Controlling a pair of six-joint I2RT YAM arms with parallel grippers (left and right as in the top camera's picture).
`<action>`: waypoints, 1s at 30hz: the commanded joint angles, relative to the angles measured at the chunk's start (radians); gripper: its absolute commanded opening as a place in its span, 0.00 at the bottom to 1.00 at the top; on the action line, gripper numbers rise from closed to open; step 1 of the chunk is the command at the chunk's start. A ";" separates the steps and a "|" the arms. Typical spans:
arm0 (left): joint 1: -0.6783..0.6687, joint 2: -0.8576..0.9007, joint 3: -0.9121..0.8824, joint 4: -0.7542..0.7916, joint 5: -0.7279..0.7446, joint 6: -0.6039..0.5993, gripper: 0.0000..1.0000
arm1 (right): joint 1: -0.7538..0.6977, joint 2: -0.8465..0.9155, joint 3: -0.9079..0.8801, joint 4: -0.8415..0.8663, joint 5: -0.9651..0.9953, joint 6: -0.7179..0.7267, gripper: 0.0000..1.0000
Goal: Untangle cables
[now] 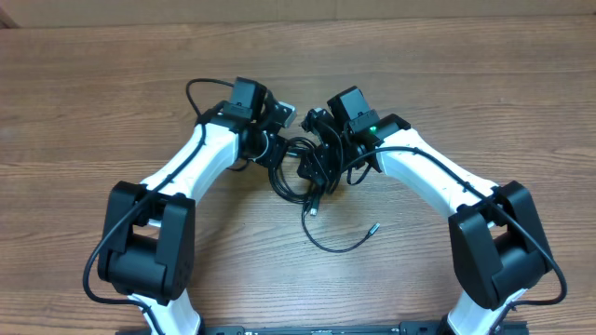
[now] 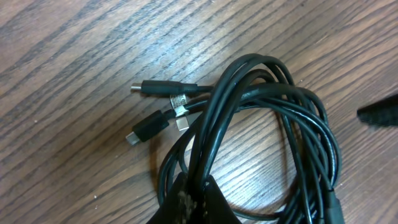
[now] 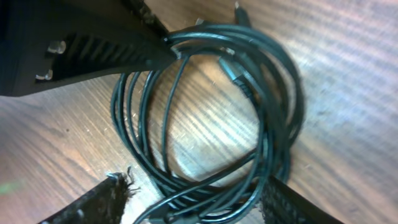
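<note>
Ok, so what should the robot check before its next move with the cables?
1. Left gripper shut on the cables: ok.
2. Right gripper open, one finger on each side of the coil: ok.
3. Plug tips in view on the table: ok.
4. Cables untangled: not ok, the strands loop over one another.
5. Which strand goes to which plug: cannot tell.
6. One loose end lying free of the coil: ok.
</note>
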 commanded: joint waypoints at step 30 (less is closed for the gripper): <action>0.146 0.075 0.019 0.006 0.373 0.066 0.04 | 0.067 -0.058 -0.124 0.340 0.068 -0.242 0.56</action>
